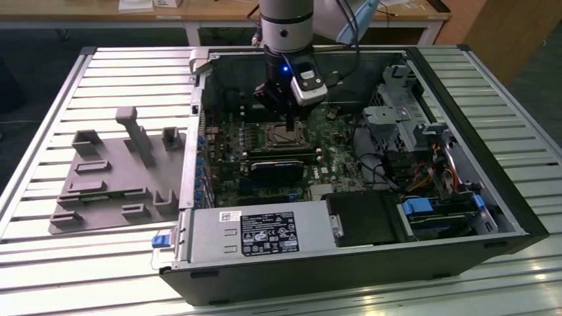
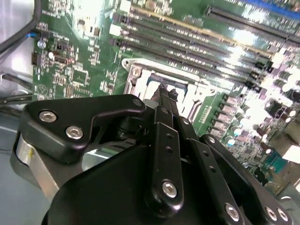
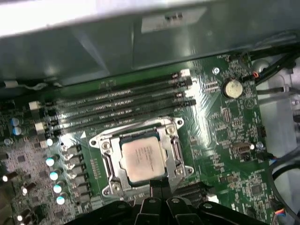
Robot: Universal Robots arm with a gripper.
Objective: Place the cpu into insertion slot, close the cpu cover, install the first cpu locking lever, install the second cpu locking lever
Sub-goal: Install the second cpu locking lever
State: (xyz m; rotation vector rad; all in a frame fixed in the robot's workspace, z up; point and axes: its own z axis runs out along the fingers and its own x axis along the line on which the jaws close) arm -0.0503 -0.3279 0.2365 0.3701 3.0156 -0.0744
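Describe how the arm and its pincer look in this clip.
The arm is a silver-grey cylinder with black bands and a small blue light. A pale camera box sits at the wrist, dark cables trailing beside. The pincer is black, jointed bars fastened with silver screws.

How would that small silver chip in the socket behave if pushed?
The cpu looks flat and rigid, so it probably would not bend or roll. It sits framed by the silvery cpu cover, so a sideways push likely would not shift it. Its smooth metal top may be slippery.
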